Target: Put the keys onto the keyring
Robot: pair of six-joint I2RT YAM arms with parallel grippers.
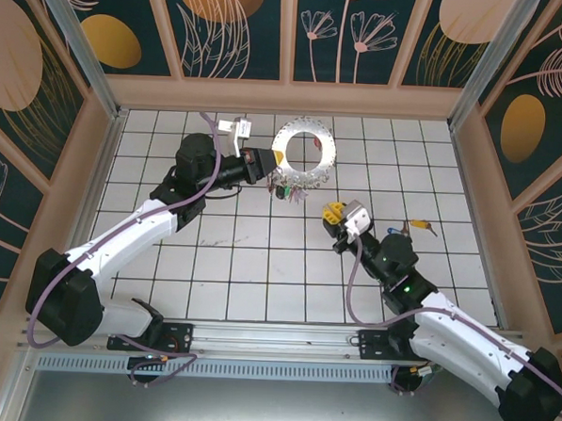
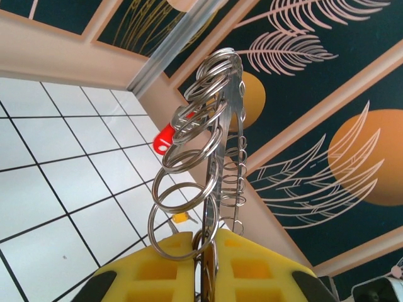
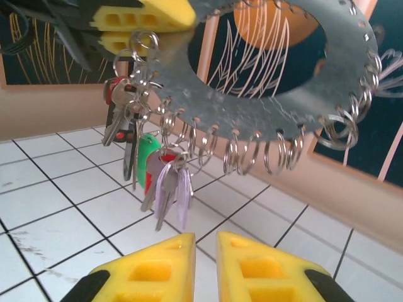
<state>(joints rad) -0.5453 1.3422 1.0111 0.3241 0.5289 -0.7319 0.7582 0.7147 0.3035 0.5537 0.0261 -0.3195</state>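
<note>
- Left gripper (image 2: 203, 267) jaws are clamped on the keyring's (image 1: 304, 152) edge, holding it tilted above the table's (image 1: 259, 266) far half.
- Right gripper (image 3: 204, 267) jaws stand narrow with a slim gap and nothing between them.
- A loose key (image 1: 420, 227) lies on the tiles just right of the right arm, nearer it.
- Hung keys (image 3: 165, 182) dangle ahead of and above the right jaws: silver, with red, green and purple tags.

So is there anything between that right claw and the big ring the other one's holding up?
Only bare white tiled floor separates the right gripper from the keyring, seen from the top camera.
</note>
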